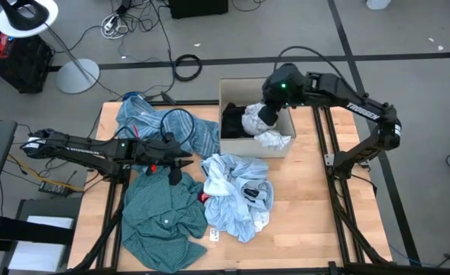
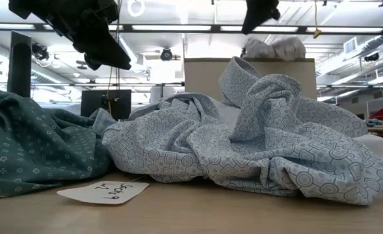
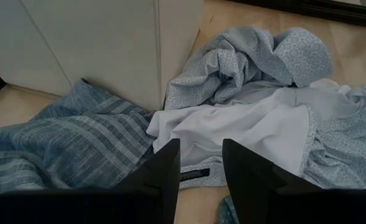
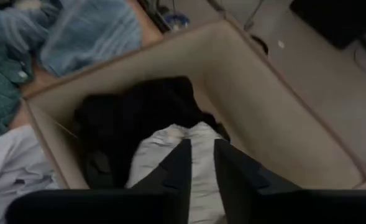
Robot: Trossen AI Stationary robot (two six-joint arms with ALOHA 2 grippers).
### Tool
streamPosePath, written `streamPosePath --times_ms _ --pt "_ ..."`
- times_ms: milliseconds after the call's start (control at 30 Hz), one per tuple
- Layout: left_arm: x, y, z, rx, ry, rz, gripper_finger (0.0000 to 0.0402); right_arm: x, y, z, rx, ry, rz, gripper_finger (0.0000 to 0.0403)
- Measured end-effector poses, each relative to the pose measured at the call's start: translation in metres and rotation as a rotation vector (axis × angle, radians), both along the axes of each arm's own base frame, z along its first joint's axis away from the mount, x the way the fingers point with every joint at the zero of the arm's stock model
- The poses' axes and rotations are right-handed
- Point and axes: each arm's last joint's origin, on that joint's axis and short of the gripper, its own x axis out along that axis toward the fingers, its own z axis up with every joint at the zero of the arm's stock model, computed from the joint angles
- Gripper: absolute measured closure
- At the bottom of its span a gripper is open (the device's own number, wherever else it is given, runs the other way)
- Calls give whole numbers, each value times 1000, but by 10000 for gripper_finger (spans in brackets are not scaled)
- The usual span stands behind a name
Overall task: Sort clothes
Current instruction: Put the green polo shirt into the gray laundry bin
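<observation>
Pale blue shirt (image 2: 256, 143) nearest. My right gripper (image 4: 200, 163) over box (image 1: 228, 92), fingers parting off white-grey cloth (image 1: 269, 131): I'd release fully before lifting. Left gripper (image 3: 200, 163) fingers released, empty.

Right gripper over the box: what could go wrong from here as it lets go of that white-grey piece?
1. The right gripper is only slightly parted over the white-grey patterned cloth, so the fabric may snag on a finger and lift out.
2. That cloth lies heaped against the cardboard box wall and might spill over its rim.
3. The left gripper, part open beside the pale blue shirt, could also catch the adjoining blue striped cloth.
</observation>
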Motion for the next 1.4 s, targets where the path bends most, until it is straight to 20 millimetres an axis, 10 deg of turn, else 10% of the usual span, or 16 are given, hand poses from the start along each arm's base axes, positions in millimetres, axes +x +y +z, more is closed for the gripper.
streamPosePath --times_ms 533,1067,1400 --pt "0 0 0 0 1 0 275 -15 7 -17 209 109 -16 249" --pt "0 0 0 -17 -3 9 275 -44 111 1 155 94 108 255" --pt "0 -10 0 -46 -9 -24 275 -54 161 -42 99 157 154 258"
